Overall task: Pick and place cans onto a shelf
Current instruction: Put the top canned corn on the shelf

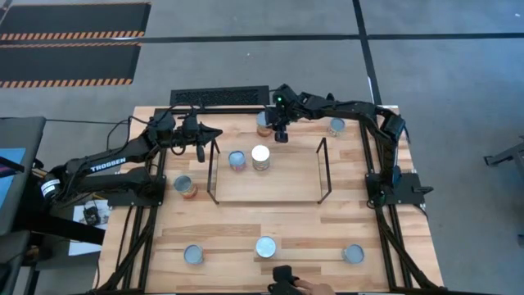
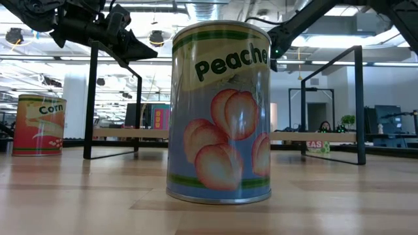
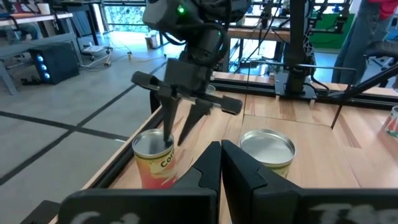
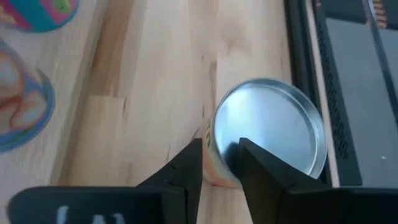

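Observation:
The light-wood shelf (image 1: 278,184) stands mid-table with two cans (image 1: 237,160) (image 1: 260,156) on it. My right gripper (image 1: 281,135) (image 4: 219,163) is open and points down over a corn can (image 1: 264,123) (image 4: 270,134) at the table's far edge. One finger is beside the can's wall and the other is over its silver top. It also shows in the left wrist view (image 3: 179,134). My left gripper (image 1: 213,133) (image 3: 221,163) is shut and empty, in the air by the shelf's far left corner. A peach can (image 2: 220,111) stands near the front edge. My right gripper comes from above, its fingers either side of the corn can's rim (image 4: 217,134) at the edge of the top. One fingertip (image 3: 166,138) shows against the top; I cannot tell whether it touches. The can stands upright on the table.
Loose cans stand on the table at the left (image 1: 186,187), the far right (image 1: 336,125) and along the near edge (image 1: 193,255) (image 1: 266,247) (image 1: 353,254). A person's hand (image 1: 307,285) with a dark object is at the near edge. The shelf's black wire uprights (image 1: 214,168) (image 1: 322,168) stand at its short ends.

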`<state>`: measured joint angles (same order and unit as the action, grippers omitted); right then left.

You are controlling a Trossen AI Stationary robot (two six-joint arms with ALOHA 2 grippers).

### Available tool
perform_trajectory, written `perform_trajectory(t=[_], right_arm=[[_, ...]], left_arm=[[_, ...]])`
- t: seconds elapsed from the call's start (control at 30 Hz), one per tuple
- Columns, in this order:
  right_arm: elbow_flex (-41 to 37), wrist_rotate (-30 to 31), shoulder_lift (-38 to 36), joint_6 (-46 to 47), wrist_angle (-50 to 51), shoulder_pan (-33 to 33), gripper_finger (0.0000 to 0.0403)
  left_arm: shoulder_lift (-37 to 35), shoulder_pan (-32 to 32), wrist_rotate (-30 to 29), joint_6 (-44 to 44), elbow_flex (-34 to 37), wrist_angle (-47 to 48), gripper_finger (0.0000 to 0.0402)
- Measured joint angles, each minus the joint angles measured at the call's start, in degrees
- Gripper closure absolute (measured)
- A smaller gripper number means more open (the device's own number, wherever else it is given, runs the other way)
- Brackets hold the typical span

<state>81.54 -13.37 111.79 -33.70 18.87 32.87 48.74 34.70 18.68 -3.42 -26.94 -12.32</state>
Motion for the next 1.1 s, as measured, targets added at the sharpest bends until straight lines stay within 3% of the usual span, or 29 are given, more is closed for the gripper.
perform_trajectory(t=[0.37,0.67,0.83,1.1], right_arm=[[0.02,1.81,-0.04,0.00,0.71,0.38,0.0392],[-0.26,4.17,-4.76,0.73,6.57,-0.27,0.0397],[-0.15,7.47,-11.50,1.86,12.37,-1.56,0.0396],[-0.09,7.58,-23.32,8.58,21.66,-6.62,0.0398]], left_arm=[[0.01,0.00,0.02,0.02,0.00,0.01,0.0401],[-0.01,0.00,0.02,0.04,0.00,0.01,0.0401],[-0.01,-0.02,0.02,0.07,0.00,0.01,0.0401],[-0.01,-0.02,0.03,0.05,0.02,0.01,0.0401]])
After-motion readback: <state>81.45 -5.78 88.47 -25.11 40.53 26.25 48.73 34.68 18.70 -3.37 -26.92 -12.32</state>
